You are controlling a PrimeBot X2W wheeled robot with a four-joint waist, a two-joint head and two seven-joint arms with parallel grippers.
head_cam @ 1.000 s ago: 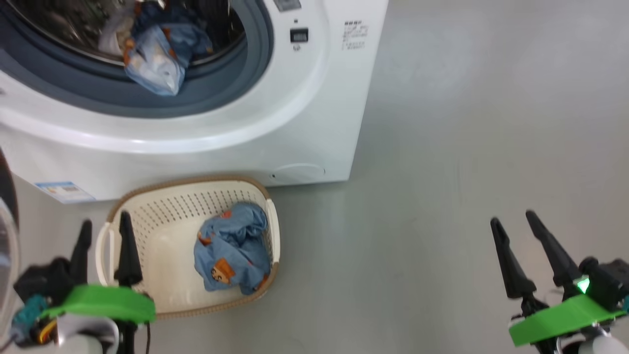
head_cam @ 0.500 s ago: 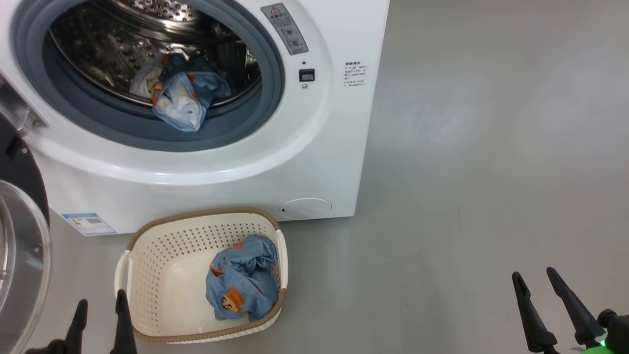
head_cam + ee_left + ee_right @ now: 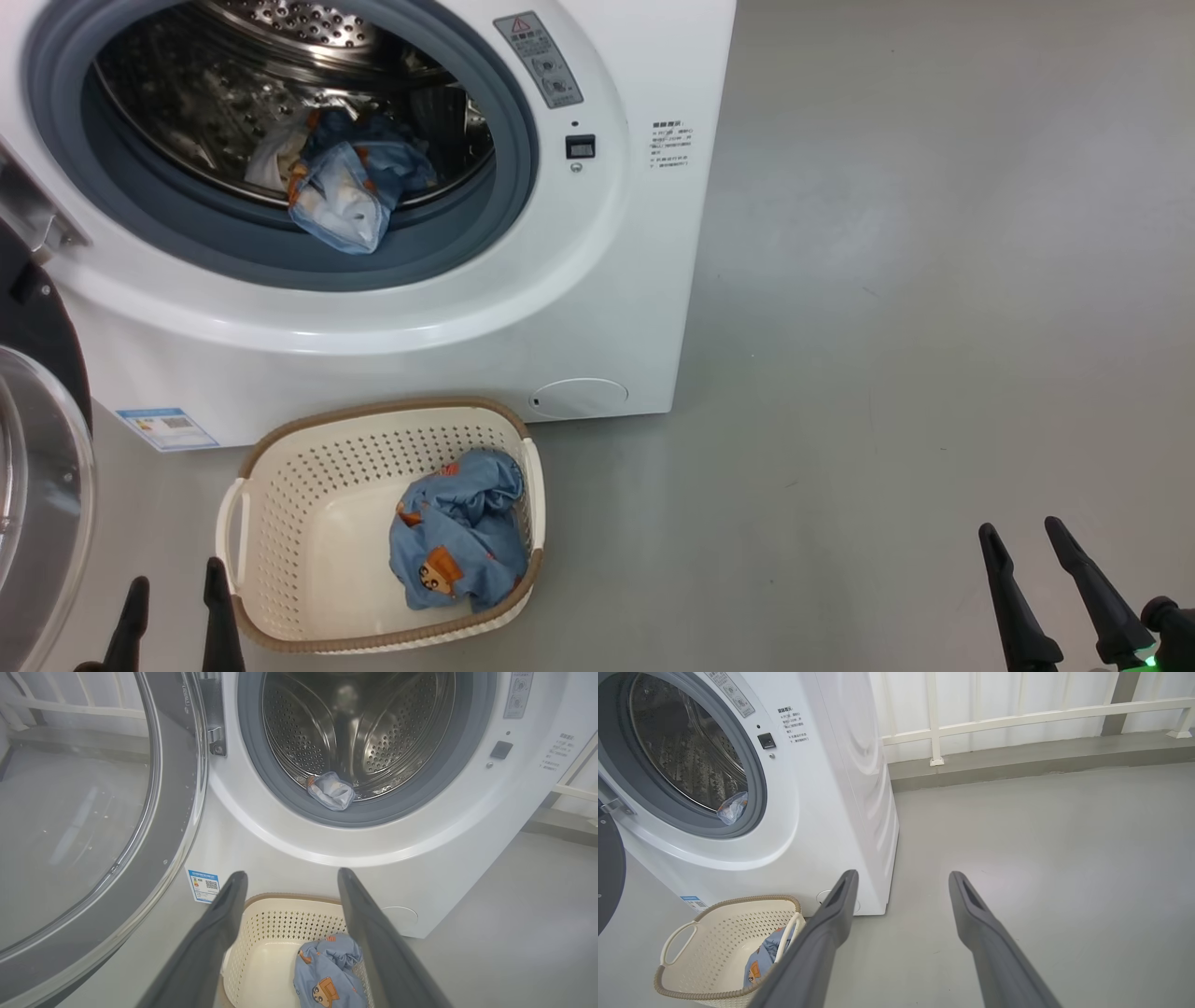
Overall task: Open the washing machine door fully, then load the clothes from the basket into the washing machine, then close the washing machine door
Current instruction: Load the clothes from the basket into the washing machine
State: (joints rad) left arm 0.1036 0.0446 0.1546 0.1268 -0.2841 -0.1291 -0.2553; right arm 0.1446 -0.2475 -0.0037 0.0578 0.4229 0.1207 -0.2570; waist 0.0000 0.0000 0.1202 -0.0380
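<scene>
Loading is midway: one garment point(image 3: 341, 205) lies at the mouth of the washing machine point(image 3: 597, 280), the blue garment point(image 3: 457, 546) in the right half of the basket point(image 3: 280, 443). The left end effector point(image 3: 175, 574) and right end effector point(image 3: 1019, 527) hang released, empty. Next — the left one dips inside the rim; the open door point(image 3: 37, 485) crowds its left side, and the basket lies to the right.

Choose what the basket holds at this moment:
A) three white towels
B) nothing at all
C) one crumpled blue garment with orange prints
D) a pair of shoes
C: in the head view, one blue garment with orange prints lies crumpled at the right side of the basket, while a second garment lies at the mouth of the washing machine.
</scene>
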